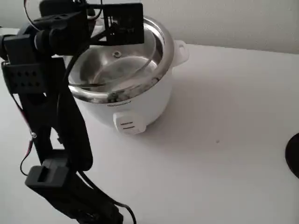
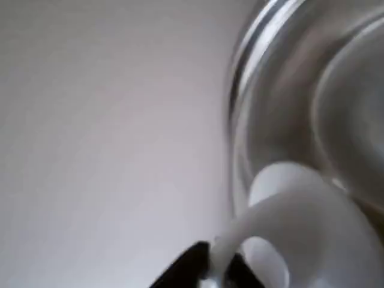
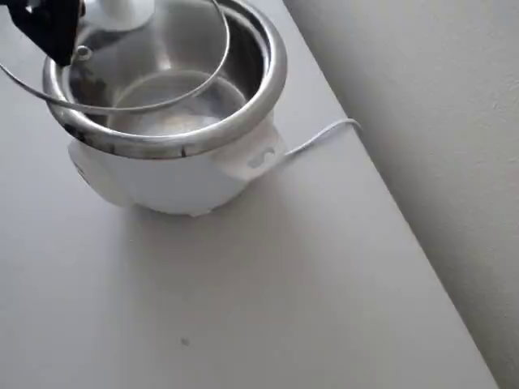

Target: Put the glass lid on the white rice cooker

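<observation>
The white rice cooker (image 1: 135, 100) stands on the white desk (image 1: 224, 140), near its far edge in the fixed view and close to the long edge that runs along the wall in the overhead view. Its steel inner pot (image 3: 174, 89) is open to the camera, ringed by a wide shiny rim. The front switch (image 1: 127, 125) faces the fixed camera, and above it is a short grey line of print, too small to read. One white side handle (image 1: 181, 49) juts toward the wall; in the overhead view a thin white cord (image 3: 320, 136) leaves the cooker beside the handle and runs off the desk's edge.

The glass lid (image 3: 146, 77) hangs tilted over the pot's mouth, its metal rim crossing above the steel rim without lying flat on it. The small steam-vent grommet (image 1: 117, 54) shows through the glass. In the wrist view the lid's white knob (image 2: 300, 234) sits right at the jaws; the black gripper (image 2: 219, 273) is clamped on it. The black arm (image 1: 51, 121) stands in front of the cooker's left side in the fixed view, hiding that part. A dark round object (image 1: 294, 154) is cut off at the desk's right edge.
</observation>
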Motion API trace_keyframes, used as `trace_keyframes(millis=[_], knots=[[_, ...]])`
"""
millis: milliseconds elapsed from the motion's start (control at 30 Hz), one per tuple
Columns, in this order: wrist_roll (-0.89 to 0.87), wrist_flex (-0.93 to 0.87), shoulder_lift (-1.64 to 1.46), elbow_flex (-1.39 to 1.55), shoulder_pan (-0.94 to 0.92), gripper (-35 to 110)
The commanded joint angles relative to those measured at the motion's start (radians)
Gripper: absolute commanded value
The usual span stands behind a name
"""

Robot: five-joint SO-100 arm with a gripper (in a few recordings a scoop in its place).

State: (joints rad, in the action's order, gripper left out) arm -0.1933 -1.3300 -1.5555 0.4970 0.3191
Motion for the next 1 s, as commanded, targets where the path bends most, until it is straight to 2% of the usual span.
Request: trace_keyframes(millis=[0, 400, 567, 700, 833, 967], knots=[[-0.037, 0.002, -0.051, -0.141, 0.002, 0], [-0.035, -0.021, 0.008, -0.141, -0.054, 0], [0.021, 0.026, -0.005, -0.141, -0.101, 0], [0.074, -0.005, -0.029, -0.141, -0.126, 1], [0.164, -0.117, -0.051, -0.140, -0.097, 0], [0.150, -0.390, -0.054, -0.140, -0.044, 0]])
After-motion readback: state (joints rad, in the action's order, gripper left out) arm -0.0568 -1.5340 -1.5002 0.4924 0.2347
